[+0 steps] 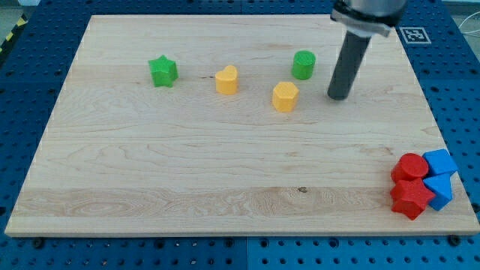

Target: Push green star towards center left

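The green star (163,71) lies on the wooden board (187,165) in the upper left part. My tip (338,97) rests on the board at the upper right, far to the right of the star. A green cylinder (303,65) stands just left of and above the tip. A yellow hexagon block (284,97) lies left of the tip. A yellow heart-like block (226,79) lies between the star and the hexagon.
Two red blocks (410,184) and two blue blocks (439,176) are clustered at the board's lower right corner. A blue perforated table (22,90) surrounds the board. A fiducial marker (412,34) sits by the upper right corner.
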You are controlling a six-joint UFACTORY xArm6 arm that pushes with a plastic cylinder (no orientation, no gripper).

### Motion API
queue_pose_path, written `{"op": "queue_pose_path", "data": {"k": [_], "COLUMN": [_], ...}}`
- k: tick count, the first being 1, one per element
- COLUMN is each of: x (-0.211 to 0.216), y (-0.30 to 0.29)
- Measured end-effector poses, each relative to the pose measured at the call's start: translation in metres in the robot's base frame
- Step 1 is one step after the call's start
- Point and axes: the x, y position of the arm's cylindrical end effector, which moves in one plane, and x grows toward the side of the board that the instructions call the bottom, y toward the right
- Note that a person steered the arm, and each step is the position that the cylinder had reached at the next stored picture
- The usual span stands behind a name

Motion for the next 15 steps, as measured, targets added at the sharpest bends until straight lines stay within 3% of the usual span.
{"op": "queue_pose_path", "data": {"k": [3,4,7,10,15], "x": [-0.064,-0.059,-0.050,-0.032,0.069], "y": [-0.176,-0.233,-0.328,-0.279,-0.280]}}
